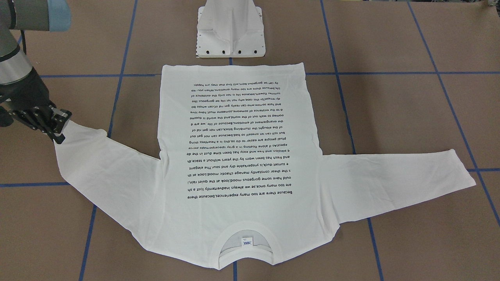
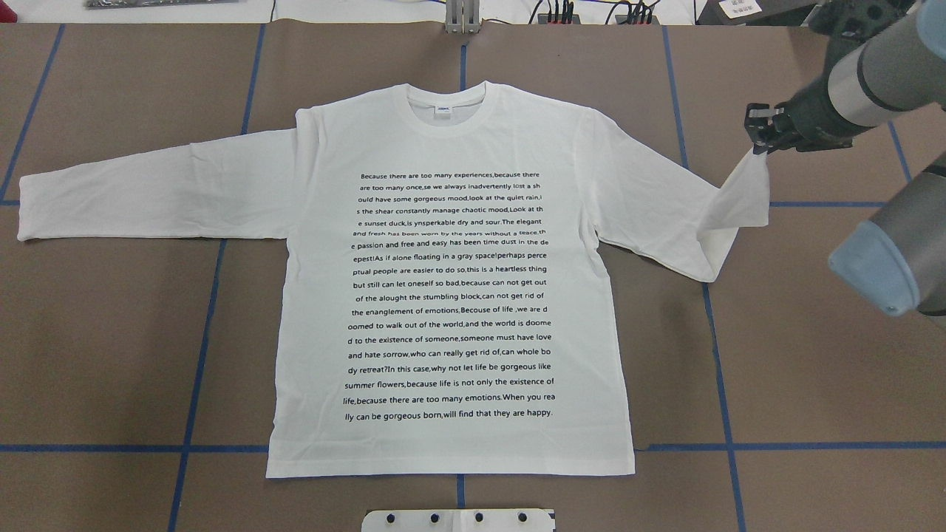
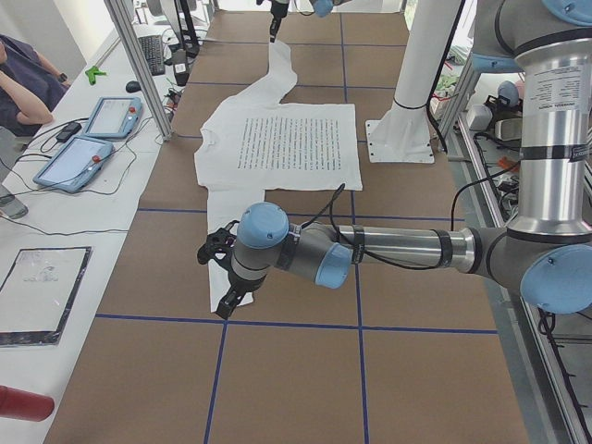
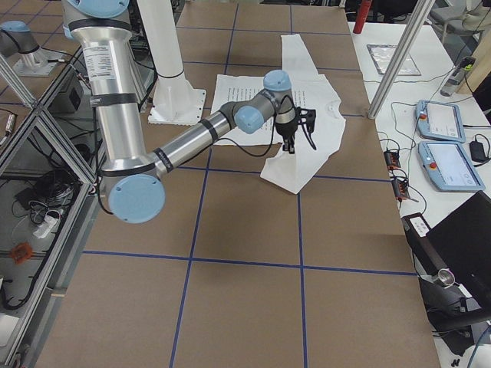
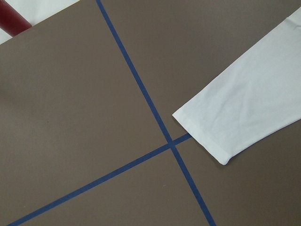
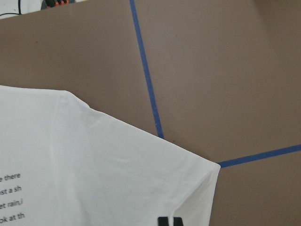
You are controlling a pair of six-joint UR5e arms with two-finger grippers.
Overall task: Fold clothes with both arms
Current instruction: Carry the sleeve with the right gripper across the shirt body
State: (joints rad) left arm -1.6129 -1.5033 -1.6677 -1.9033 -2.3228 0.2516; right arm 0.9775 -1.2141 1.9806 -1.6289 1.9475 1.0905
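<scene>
The white long-sleeved T-shirt [image 2: 451, 295] lies flat on the brown table with its text side up and its collar away from the robot's base [image 1: 238, 156]. My right gripper [image 2: 760, 144] is shut on the cuff of one sleeve, which hangs from it above the table [image 1: 58, 134] [image 4: 291, 146]. The other sleeve [image 5: 249, 103] lies flat and stretched out. My left gripper [image 3: 220, 277] hovers near that sleeve's cuff and appears only in the exterior left view, and it is open.
The white pedestal base [image 1: 230, 35] stands just behind the shirt's hem. Blue tape lines [image 2: 214, 295] cross the table. A side table holds control tablets [image 3: 92, 139], a red cylinder [image 3: 23, 404] lies near its end, and a person [image 3: 23, 83] stands by it.
</scene>
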